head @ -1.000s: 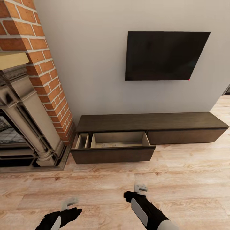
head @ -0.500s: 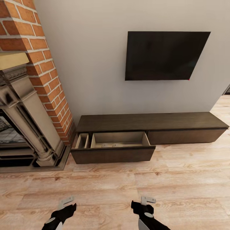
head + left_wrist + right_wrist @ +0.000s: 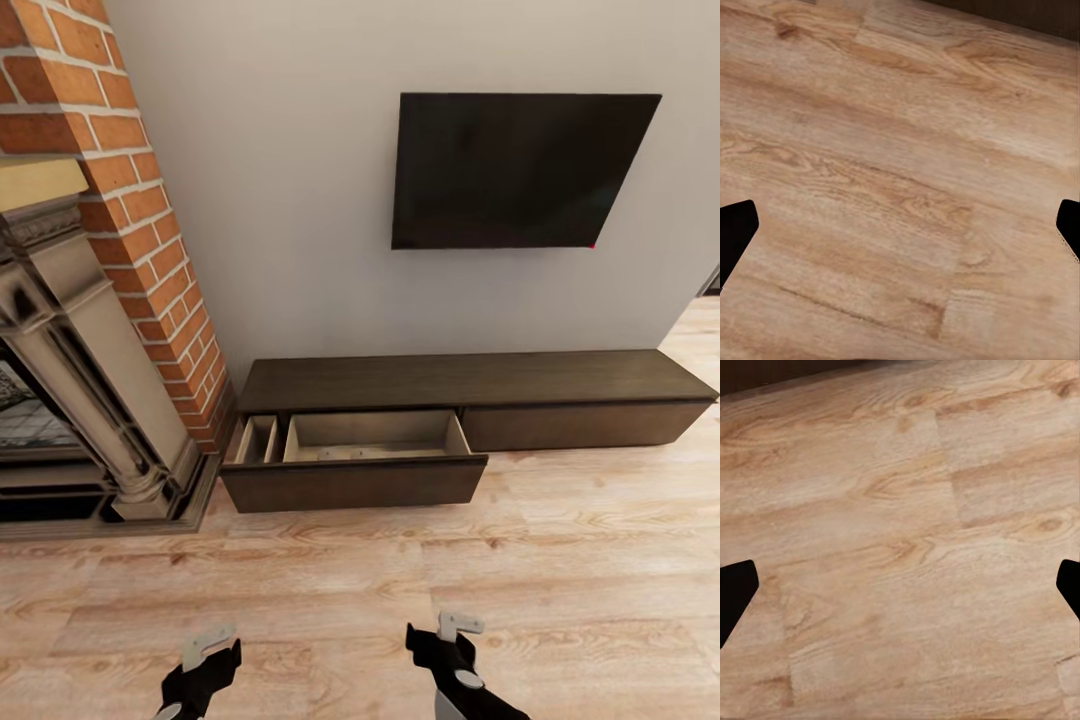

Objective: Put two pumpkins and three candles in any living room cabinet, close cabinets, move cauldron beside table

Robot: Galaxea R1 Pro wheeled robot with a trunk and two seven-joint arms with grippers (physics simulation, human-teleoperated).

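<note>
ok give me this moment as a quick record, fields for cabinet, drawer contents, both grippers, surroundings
cabinet: low dark-brown unit against the wall, left drawer pulled out, right front closed
drawer contents: small pale shapes at the front, too small to identify
left gripper: open, empty, over the wood floor
right gripper: open, empty, over the floor
surroundings: brick fireplace left of the cabinet, dark TV above it

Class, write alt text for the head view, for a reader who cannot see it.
A long, low dark-brown wooden cabinet stands against a white wall with its left drawer pulled open, under a black wall-mounted television. A brick and stone fireplace stands left; both claws, left and right, hang above the light wooden floor.
</note>
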